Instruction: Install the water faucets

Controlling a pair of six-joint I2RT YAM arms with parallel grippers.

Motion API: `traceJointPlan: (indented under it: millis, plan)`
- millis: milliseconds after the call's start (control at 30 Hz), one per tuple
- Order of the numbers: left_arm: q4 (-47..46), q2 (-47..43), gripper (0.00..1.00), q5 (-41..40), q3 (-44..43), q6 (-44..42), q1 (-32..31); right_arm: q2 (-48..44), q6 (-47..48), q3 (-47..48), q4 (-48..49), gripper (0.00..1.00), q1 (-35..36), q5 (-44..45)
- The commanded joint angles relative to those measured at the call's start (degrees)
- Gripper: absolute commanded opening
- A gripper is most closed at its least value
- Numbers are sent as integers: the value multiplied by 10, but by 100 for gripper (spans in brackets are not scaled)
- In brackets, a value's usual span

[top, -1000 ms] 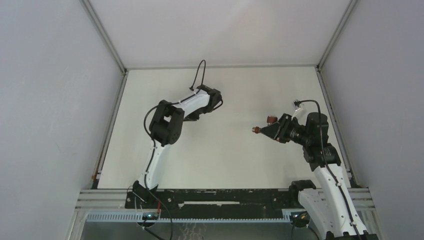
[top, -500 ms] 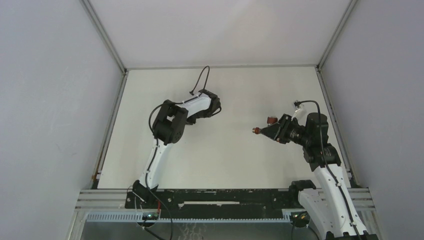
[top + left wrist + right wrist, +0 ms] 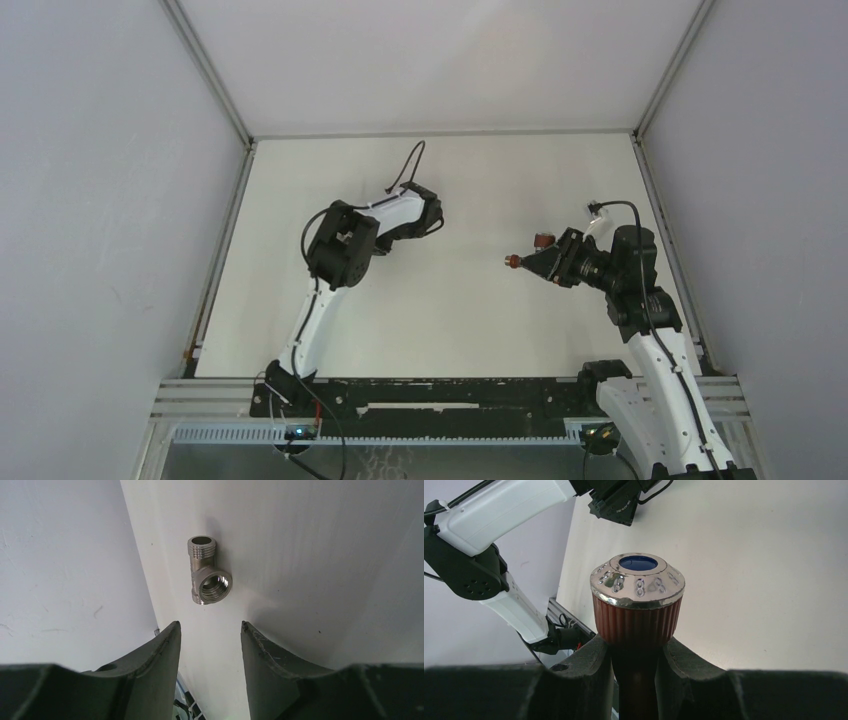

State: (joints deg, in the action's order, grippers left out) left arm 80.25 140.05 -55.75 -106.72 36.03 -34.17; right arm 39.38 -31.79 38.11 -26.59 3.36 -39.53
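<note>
The step in hand is judged to be the pick-up of the fitting [image 3: 207, 570], so that it can be joined to the faucet [image 3: 638, 612].

The left gripper [image 3: 210, 630] is held with a moderate gap between its jaws and nothing is gripped by it. The fitting, a silvery tee with two outside-threaded ends and one inside-threaded mouth, is seen lying on the surface [image 3: 450, 320] just ahead of those jaws, in line with the gap and untouched. In the top view the fitting cannot be made out.

The right gripper [image 3: 636, 647] is closed on the faucet by the stem below its ribbed reddish-brown knob. The faucet is carried above the surface, right of centre, with its end pointed toward the left arm and well apart from it.

For the next move, the left gripper would need to be brought forward until the fitting's body lies between the fingers, then closed squarely so that a threaded opening is left free. After that the fitting would have to be lifted and lined up with the faucet's pipe end.

Counted: one faucet, one fitting, two grippers.
</note>
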Motion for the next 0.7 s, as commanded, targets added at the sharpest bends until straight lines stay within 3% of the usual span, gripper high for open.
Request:
traceJointPlan:
  millis: [0, 100, 167, 400, 433, 500, 667]
  plan:
    - [9, -29, 53, -6, -18, 1, -3, -4, -1, 29, 29, 0, -4, -5]
    - [-8, -93, 58, 11, -15, 5, -1, 1, -1, 29, 32, 0, -4, -6]
    - [-45, -162, 61, 63, 1, -6, 9, 5, -2, 29, 36, 0, -4, -9]
    - [-252, -349, 66, 344, 168, 7, 144, 4, -2, 29, 37, 0, -4, -9]
    - [-277, -362, 66, 377, 190, 9, 166, 4, -1, 29, 37, 0, -5, -9]
    - [-288, -366, 66, 369, 202, 21, 196, 4, 1, 28, 34, 0, -5, -9]
    - [-260, -302, 65, 368, 155, 15, 224, 9, -1, 28, 41, 0, -5, -13]
